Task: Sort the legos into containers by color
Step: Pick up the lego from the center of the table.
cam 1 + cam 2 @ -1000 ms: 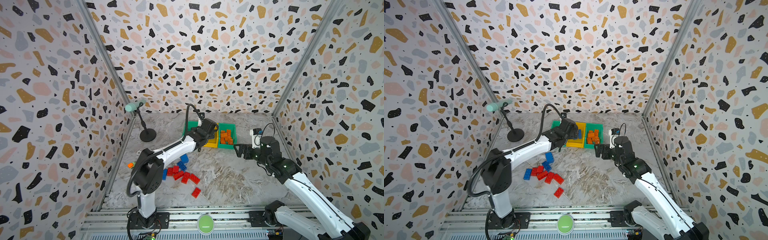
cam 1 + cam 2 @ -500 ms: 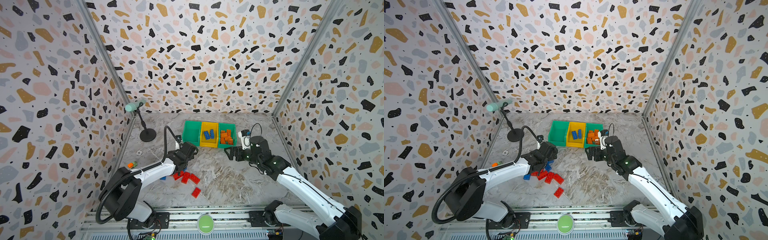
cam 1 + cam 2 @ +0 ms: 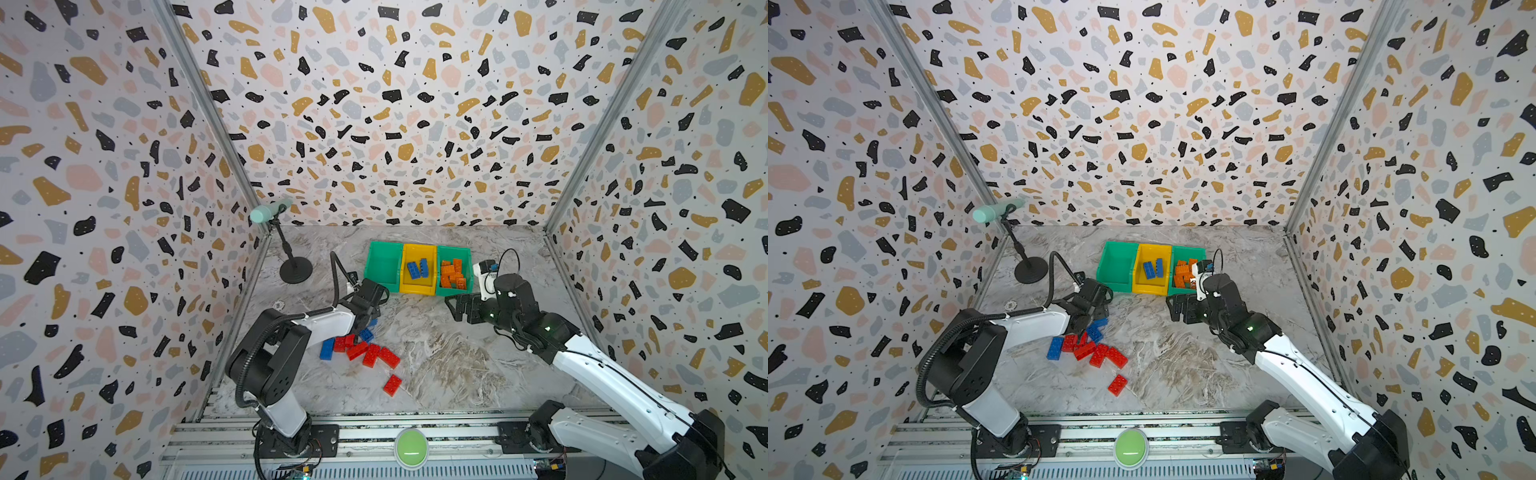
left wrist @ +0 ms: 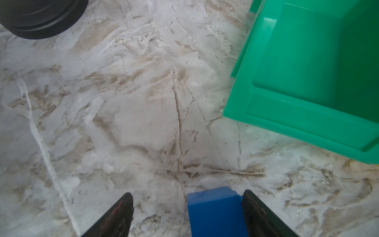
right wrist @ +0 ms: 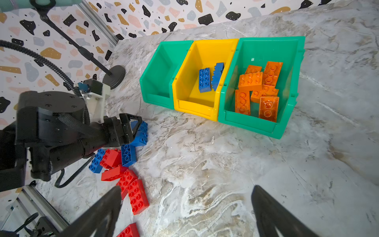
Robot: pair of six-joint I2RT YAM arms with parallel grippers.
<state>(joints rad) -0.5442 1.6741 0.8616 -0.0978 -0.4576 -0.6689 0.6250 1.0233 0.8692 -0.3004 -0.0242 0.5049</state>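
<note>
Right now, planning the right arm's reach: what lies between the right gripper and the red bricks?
Nothing; bare table runs from the right gripper to the red bricks, clear in a top view.

Bare worktop (image 3: 436,345) runs between the heap of red and blue legos (image 3: 365,351) and the right gripper (image 3: 457,308), and along the front of the containers (image 3: 417,288); a lone red brick (image 3: 392,385) lies off that stretch, apart from the heap, toward the front rail. Left side crowded: the left gripper (image 3: 365,321) and its forearm lie low over the heap's far edge, the cable (image 3: 334,270) arches above them, and the microphone stand (image 3: 296,270) base sits near the left wall. Containers stand wall to wall, tops open from above; a blue brick (image 4: 215,211) fills part of the gap between the left fingers (image 4: 258,215)
</note>
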